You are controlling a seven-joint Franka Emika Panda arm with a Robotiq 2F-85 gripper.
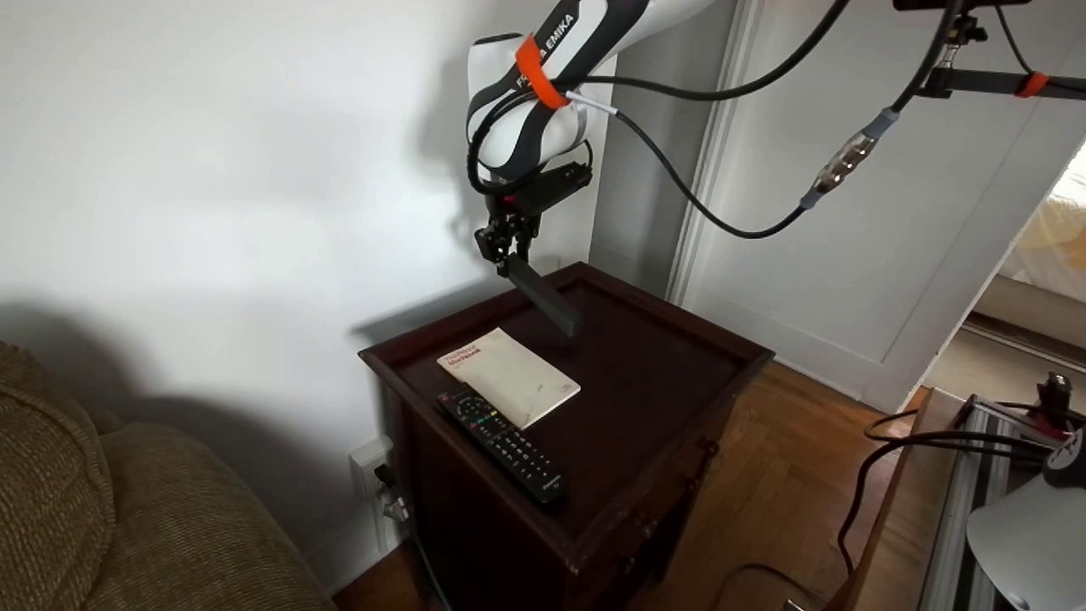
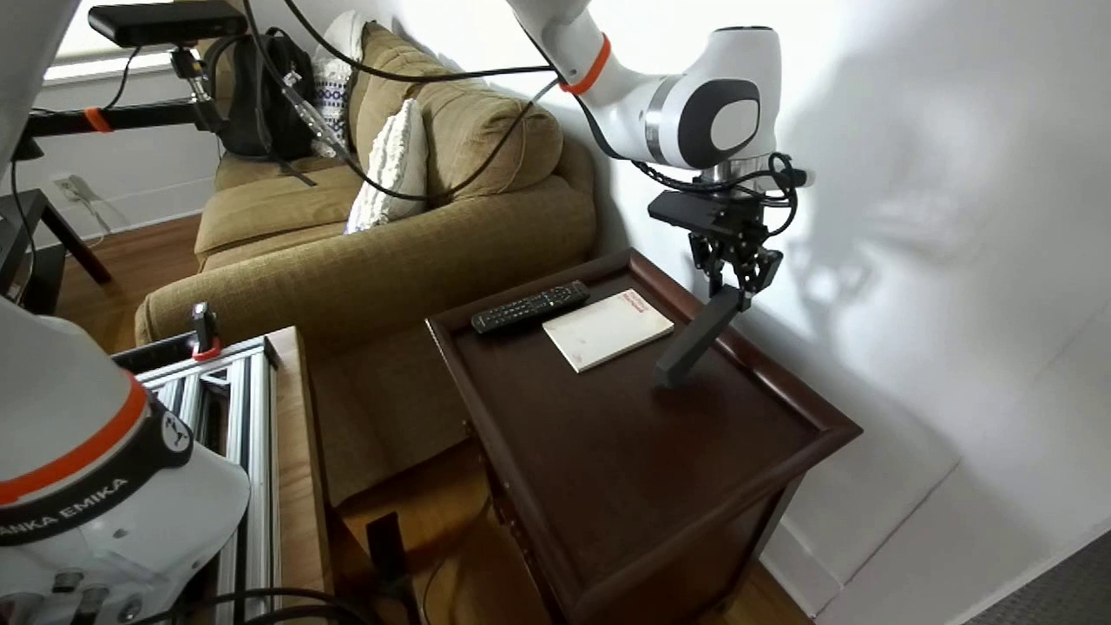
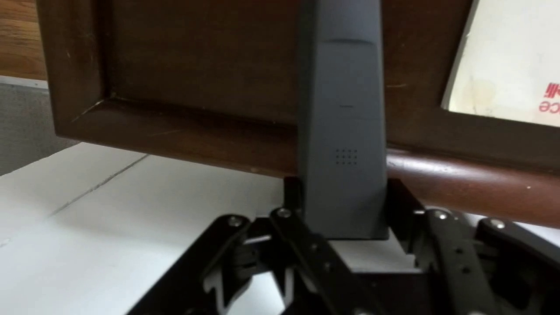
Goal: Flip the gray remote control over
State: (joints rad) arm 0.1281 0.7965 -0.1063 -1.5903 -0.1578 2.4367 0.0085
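Note:
My gripper is shut on one end of the gray remote control, above the wall-side edge of the dark wooden table. In an exterior view, the gripper grips the upper end and the gray remote slants down over the table. Its lower end is close to the tabletop; I cannot tell whether it touches. In the wrist view, the fingers press both long sides of the gray remote. The face seen there is plain, with a small dot grid and a curved notch. The opposite face is hidden.
A pale paper booklet lies beside the gray remote. A longer black remote with buttons lies past it. The table has a raised rim. A white wall stands close behind the gripper; a brown couch flanks the table.

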